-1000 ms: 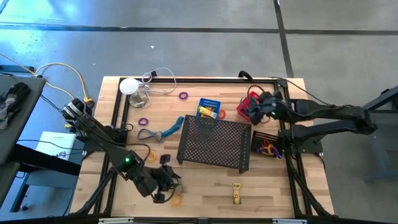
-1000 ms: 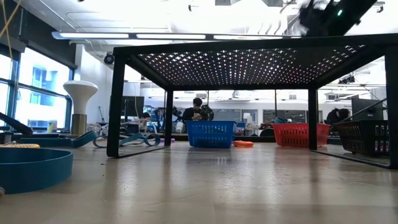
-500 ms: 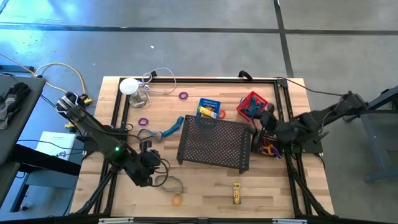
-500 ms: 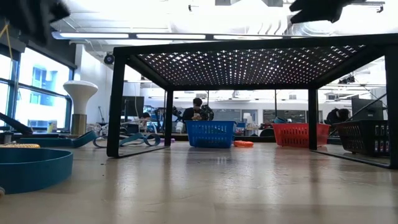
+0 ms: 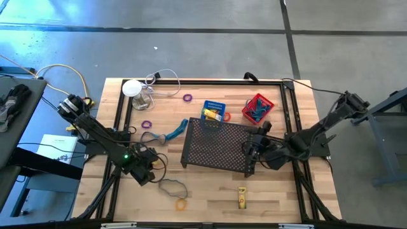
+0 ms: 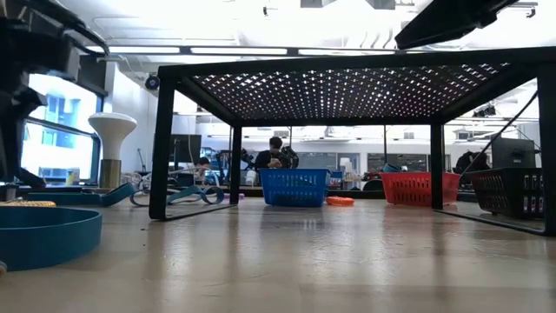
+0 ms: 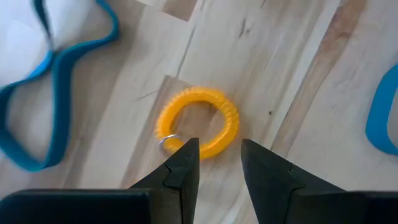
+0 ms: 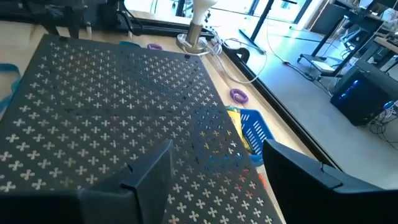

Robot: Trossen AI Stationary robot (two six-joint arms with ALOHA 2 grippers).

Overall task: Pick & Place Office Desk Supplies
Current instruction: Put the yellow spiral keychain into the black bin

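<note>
— Where's my left gripper (image 5: pixel 151 166)?
— Near-left, fingers parted, empty, above an orange ring (image 7: pixel 198 121) on the table (image 5: pixel 210 197).
— And my right gripper (image 5: pixel 250 150)?
— Partly open, empty, over the black mesh tray (image 5: pixel 219 147).

arms: dark, jointed | left arm (image 5: pixel 102 137): green light | jaws: black, wedge-shaped

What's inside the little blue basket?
The blue basket holds something yellow at its edge, seen from above. Whatever lies deeper inside is hidden; the low view shows only its slatted wall.
</note>
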